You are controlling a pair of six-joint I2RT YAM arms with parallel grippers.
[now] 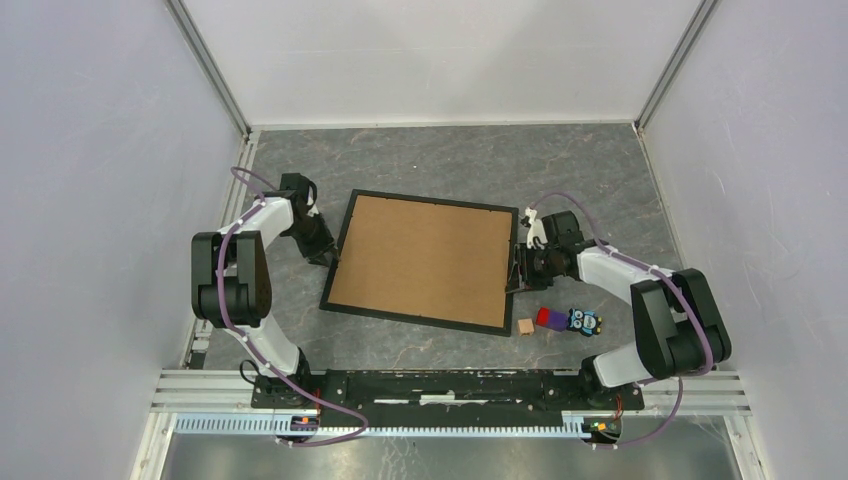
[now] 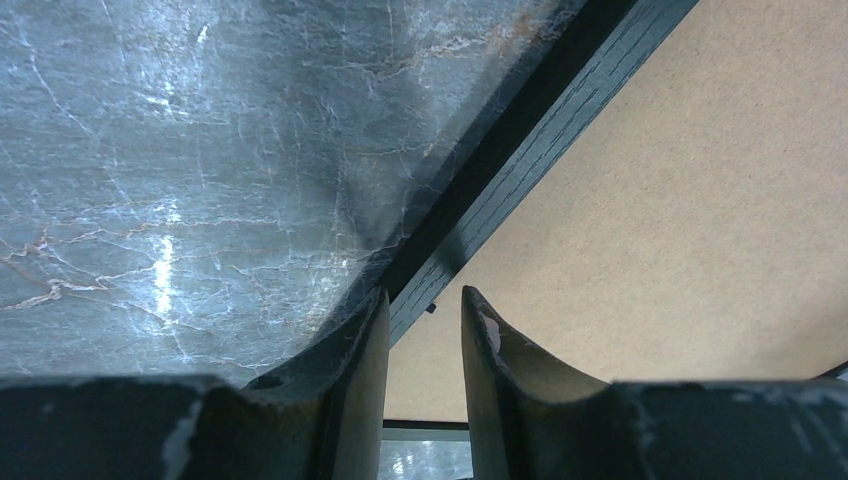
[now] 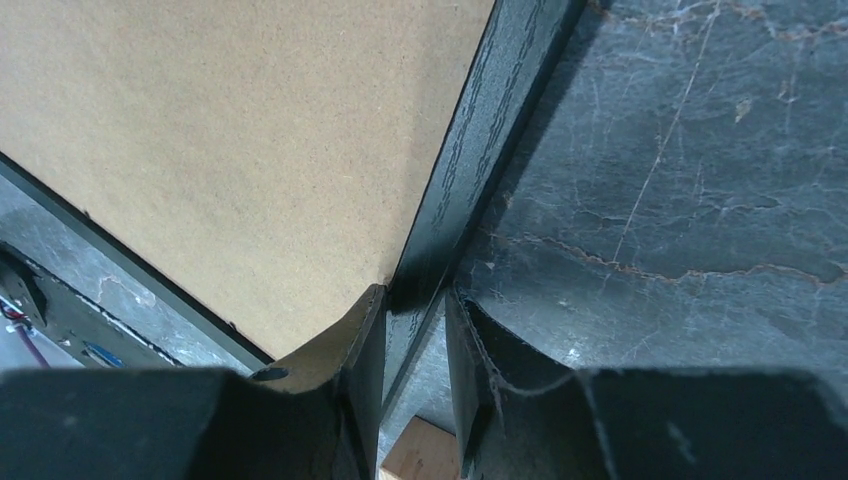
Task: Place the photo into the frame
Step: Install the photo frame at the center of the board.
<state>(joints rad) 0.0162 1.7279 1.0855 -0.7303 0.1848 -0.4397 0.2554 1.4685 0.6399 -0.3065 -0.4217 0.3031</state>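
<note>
I read right tool pinching thin black rectangular frame at 3 o'clock, left tool straddling 9, clamp unclear, presumably for a level lift.

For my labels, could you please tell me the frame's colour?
The frame is black; top view.

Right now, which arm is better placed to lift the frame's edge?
Right, probably. The right hand has both fingers against the frame; the left hand straddles the frame too, but a gap shows beside one finger.
</note>
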